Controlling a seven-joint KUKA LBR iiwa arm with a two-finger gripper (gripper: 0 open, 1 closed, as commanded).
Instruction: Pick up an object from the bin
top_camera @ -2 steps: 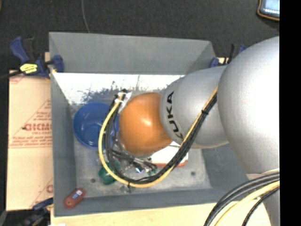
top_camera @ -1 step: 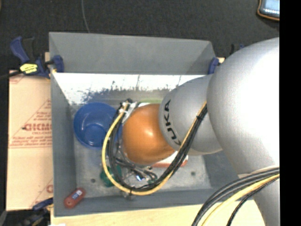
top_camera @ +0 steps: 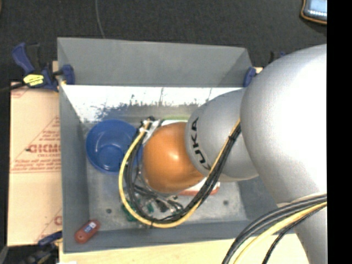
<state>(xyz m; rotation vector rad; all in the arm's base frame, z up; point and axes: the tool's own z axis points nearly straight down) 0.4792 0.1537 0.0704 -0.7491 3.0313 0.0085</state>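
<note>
A grey metal bin [top_camera: 71, 147] seen from above. The robot arm [top_camera: 242, 142] reaches in, its orange wrist cover [top_camera: 168, 158] over the bin's middle. The tool [top_camera: 149, 207] sits low by the bin's near wall; whether it is open or gripping anything cannot be told. A blue bowl [top_camera: 110, 144] lies against the left wall, just beside the cover. A small red object [top_camera: 87, 231] lies in the near-left corner.

The bin [top_camera: 74, 164] is grey sheet metal, matt and dull, its back wall scuffed and flecked with blue smears. The bowl [top_camera: 110, 144] looks like smooth blue plastic with a soft sheen. The arm [top_camera: 264, 131] has a smooth silver-grey shell, satin rather than bright. The orange cover [top_camera: 168, 158] is the glossiest thing here, catching a pale highlight. The cables [top_camera: 127, 164] are smooth-sheathed, yellow and black. The small red piece [top_camera: 87, 231] looks plastic.
</note>
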